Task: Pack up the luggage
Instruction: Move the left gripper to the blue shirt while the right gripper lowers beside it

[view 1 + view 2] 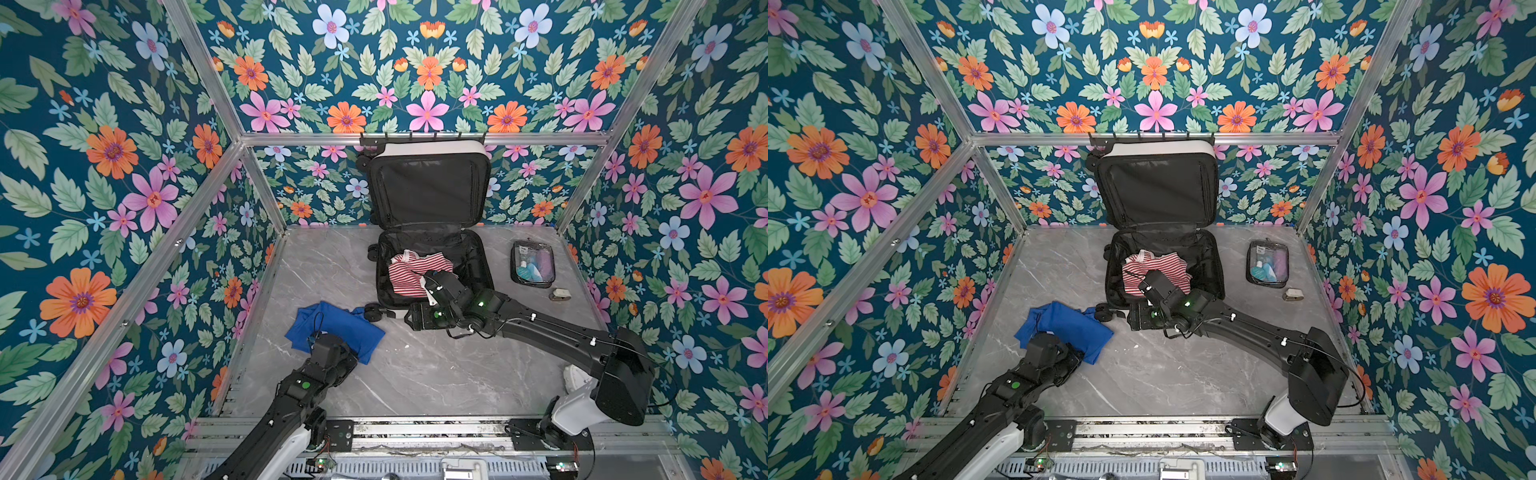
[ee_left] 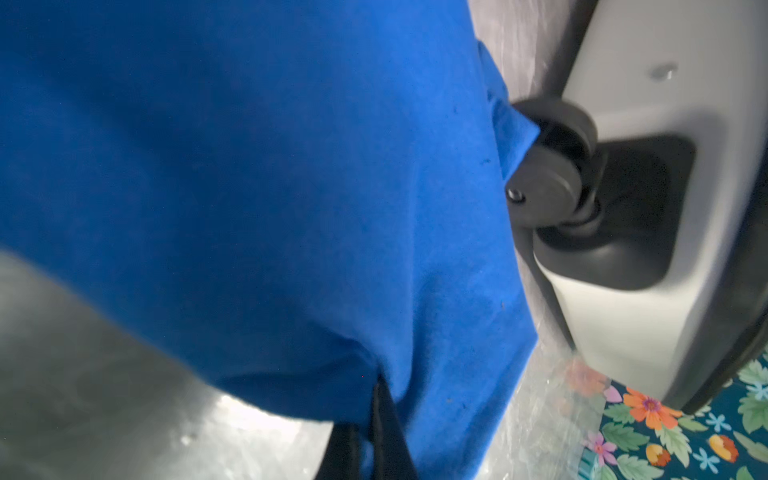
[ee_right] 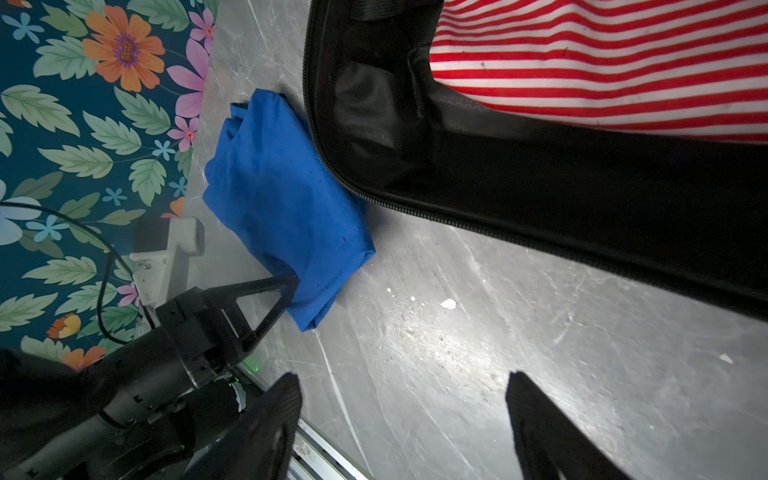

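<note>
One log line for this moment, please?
left gripper: shut on blue shirt | right gripper: open, empty | striped shirt: in luggage | pouch: unpacked

Glossy marble-look table (image 1: 415, 374), matt blue cloth (image 1: 332, 328), smooth plastic luggage (image 1: 432, 148)

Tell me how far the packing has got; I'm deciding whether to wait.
Done: the striped shirt lies in the open luggage. In hand: the left hand is shut on the blue shirt, which is outside the luggage. The right hand is open and empty. Left: the pouch and a small object beside it lie on the table; the luggage is not yet closed.
</note>
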Available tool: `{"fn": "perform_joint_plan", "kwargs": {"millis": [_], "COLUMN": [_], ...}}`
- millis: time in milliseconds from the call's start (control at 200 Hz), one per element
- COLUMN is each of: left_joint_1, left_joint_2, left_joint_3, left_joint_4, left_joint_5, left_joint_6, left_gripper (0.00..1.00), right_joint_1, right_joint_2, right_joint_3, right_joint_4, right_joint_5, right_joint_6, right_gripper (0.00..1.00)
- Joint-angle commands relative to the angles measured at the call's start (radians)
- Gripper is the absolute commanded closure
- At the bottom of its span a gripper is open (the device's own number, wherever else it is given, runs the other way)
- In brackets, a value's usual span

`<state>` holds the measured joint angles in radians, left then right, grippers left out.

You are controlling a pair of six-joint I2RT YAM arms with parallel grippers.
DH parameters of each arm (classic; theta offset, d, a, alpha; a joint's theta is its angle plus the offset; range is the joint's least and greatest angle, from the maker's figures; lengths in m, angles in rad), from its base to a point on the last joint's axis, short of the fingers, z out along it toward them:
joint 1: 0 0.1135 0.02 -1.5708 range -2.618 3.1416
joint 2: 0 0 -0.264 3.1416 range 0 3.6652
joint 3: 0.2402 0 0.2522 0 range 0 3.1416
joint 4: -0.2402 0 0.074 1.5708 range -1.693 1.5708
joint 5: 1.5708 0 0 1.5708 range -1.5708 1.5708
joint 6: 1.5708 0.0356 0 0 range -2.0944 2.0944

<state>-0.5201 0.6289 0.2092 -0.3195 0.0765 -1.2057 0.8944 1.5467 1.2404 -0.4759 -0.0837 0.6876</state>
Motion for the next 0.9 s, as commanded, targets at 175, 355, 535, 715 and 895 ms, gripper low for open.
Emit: {"fn": "perform_joint_plan", "kwargs": {"millis": [175, 355, 535, 715, 895], "left_joint_1": [-0.337, -0.492, -0.575, -0.61, -0.658], "left_joint_2": [0.162, 0.264, 0.366, 0.535, 0.647], "left_joint_3": [0.054, 0.089, 0.15, 0.228, 0.31], "left_joint_4": [0.081, 0.148, 0.238, 0.386, 0.447], "left_joint_5": [-0.185, -0.227, -0.261, -0.228, -0.208], "left_joint_6": [-0.191, -0.261, -0.263, -0.224, -0.159], "left_gripper": [1.0, 1.0, 1.0, 1.0, 0.54], "right_joint_1": [0.001, 0.001, -0.001, -0.026, -0.082], "right_joint_2": [0.0, -0.018, -0.04, -0.084, -0.171], "right_joint_3": [-0.012, -0.025, -0.038, -0.073, -0.145], "right_joint_4": [-0.033, -0.039, -0.062, -0.069, -0.072], "right_joint_5": [0.015, 0.031, 0.047, 0.045, 0.032], "right_joint_6": [0.005, 0.01, 0.012, 0.019, 0.033], "right_gripper": [0.21, 0.2, 0.2, 0.19, 0.19]}}
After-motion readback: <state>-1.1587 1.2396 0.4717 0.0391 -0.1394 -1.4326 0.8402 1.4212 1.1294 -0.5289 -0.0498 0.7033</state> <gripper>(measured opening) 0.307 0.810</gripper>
